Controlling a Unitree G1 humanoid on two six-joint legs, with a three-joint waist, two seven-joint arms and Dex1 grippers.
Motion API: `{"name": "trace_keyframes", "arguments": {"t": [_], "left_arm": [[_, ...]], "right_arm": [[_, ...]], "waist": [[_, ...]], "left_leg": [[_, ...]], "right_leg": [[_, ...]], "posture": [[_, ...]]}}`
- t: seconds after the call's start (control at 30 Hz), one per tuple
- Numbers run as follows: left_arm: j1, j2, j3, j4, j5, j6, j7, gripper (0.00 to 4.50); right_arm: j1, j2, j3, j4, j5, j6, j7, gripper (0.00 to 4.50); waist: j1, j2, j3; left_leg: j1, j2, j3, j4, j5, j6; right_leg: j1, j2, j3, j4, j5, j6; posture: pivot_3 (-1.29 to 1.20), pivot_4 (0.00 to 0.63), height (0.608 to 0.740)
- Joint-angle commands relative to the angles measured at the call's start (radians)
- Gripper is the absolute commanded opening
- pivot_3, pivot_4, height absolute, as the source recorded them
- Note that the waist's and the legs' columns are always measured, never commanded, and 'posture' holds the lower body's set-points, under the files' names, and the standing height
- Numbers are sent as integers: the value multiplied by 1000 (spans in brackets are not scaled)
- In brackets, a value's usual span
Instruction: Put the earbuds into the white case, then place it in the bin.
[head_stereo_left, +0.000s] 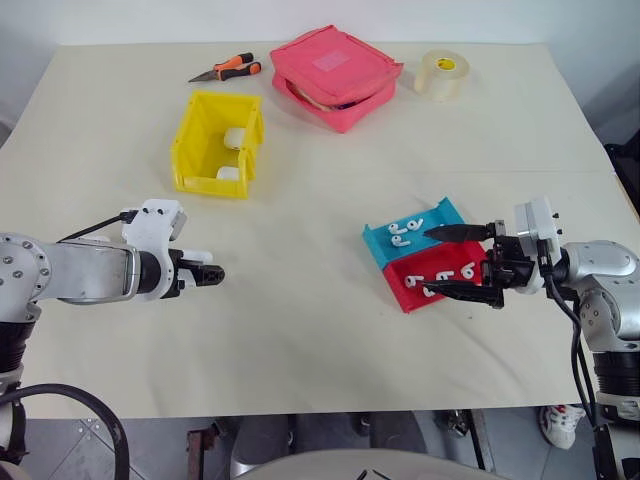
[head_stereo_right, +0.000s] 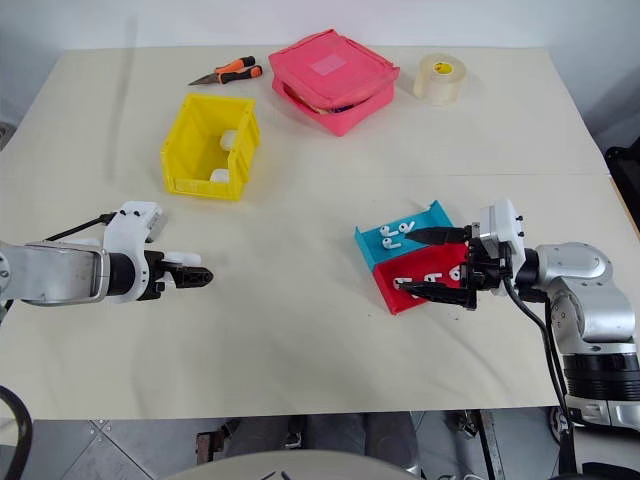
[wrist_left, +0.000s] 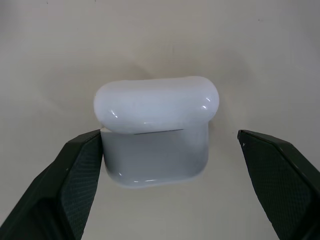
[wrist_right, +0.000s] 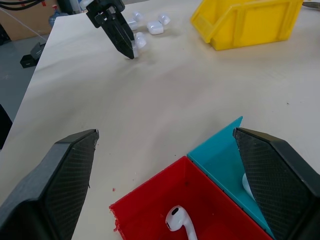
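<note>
The white case (wrist_left: 155, 132) sits on the counter (head_stereo_left: 330, 180) between the wide-apart fingers of the left gripper (wrist_left: 170, 185), its lid shut or nearly so; one finger (wrist_left: 75, 175) touches or nearly touches the case's side, the other stands clear. In the right wrist view, further white cases (wrist_right: 155, 27) lie just beside that gripper. The earbuds (head_stereo_left: 405, 232) lie in two shallow trays set side by side: several in the blue tray (head_stereo_left: 440, 215), several in the red tray (head_stereo_left: 420, 295). The right gripper (head_stereo_left: 455, 262) hovers at these trays with its fingers spread, holding nothing. The bin (head_stereo_left: 200, 150), yellow and well apart from both grippers, contains two white cases (head_stereo_left: 234, 138) against one wall. Beyond it on the counter stand a pink zip pouch (head_stereo_left: 335, 75), a roll of tape (head_stereo_left: 441, 74) and an orange-handled cutter (head_stereo_left: 228, 69).
</note>
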Motion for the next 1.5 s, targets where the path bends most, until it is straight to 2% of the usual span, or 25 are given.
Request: {"name": "trace_keyframes", "arguments": {"t": [0.03, 0.13, 0.27, 0.4, 0.43, 0.57, 0.67, 0.77, 0.93, 1.1, 1.3, 1.5], "left_arm": [[3, 21, -50, -9, -42, -20, -10, 4457], [3, 34, -61, 0, -42, -32, -10, 3940], [6, 41, -68, 15, -42, -46, -7, 2797], [-13, 40, -79, 23, -32, -54, -6, 2776], [-29, 30, -72, 13, 20, -47, -36, 2776], [-117, 6, -41, -107, 416, -113, -345, 2776], [-137, 7, -71, -182, 703, -268, -635, 2776], [-147, -37, -83, -189, 911, -425, -847, 2776], [-225, -209, -112, -57, 1218, -752, -1121, 2776], [-343, -428, -139, 161, 1387, -1028, -1375, 2776], [-360, -657, -158, 257, 1473, -1158, -1535, 2776], [-242, -784, -158, 172, 1460, -1160, -1617, 2776]], "right_arm": [[-7, -14, -30, -18, 12, -8, -8, 4500], [-8, -13, -27, -13, 7, -10, -13, 4500], [-13, -10, -22, -8, 2, -11, -21, 4500], [-23, -6, -18, 0, -3, -14, -29, 4500], [-26, -6, -19, 1, -4, -14, -31, 4500], [-24, -12, -25, -3, -4, -13, -41, 4500], [-13, -20, -37, -14, -4, -13, -50, 4500], [0, -26, -49, -36, -3, -6, -68, 4500], [33, -48, -61, -87, -9, 30, -130, 4500], [97, -84, -94, -165, 0, 87, -187, 4500], [193, -130, -133, -298, 8, 197, -279, 4500], [282, -114, -222, -440, 32, 253, -400, 4500]], "waist": [[0, 0, 0], [0, 0, 0], [1, 0, 0], [1, 0, 0], [2, 0, 0], [8, 0, 0], [7, 0, 1], [2, 0, 1], [9, 0, 1], [27, 0, 1], [27, -2, 2], [23, -2, 2]], "left_leg": [[0, 0, 0, 0, 0, 0], [0, 0, 0, 0, 0, 0], [0, 0, 0, 0, 0, 0], [0, 0, 0, 0, 0, 0], [0, 0, 0, 0, 0, 0], [-1, 0, 8, 0, 1, 0], [-1, 0, 11, -2, 1, 0], [-1, 1, 12, -5, 1, 0], [-2, 2, 12, -4, 1, -1], [-2, 2, 13, -2, 1, 0], [-4, 1, 12, -1, 1, 1], [-3, 3, 12, -1, 2, 2]], "right_leg": [[0, 0, 0, 0, 0, 0], [0, 0, 0, 0, 0, 0], [0, 0, 0, 0, 0, 0], [0, 0, 0, 0, 0, 0], [0, 1, 0, 0, 0, 0], [0, 2, -1, -1, 0, 0], [0, 4, -1, -3, 0, 1], [-1, 5, -1, -5, 0, 1], [0, 6, -1, -6, 1, 2], [-1, 6, -1, -6, 1, 2], [-1, 5, -1, -6, 2, 4], [-1, 5, -1, -4, 2, 4]], "posture": [[0, 150, 740], [0, 150, 740], [0, 150, 740], [0, 150, 740], [0, 150, 740], [0, 150, 740], [0, 150, 740], [0, 150, 740], [0, 150, 740], [0, 150, 740], [0, 150, 740], [0, 150, 740]]}}
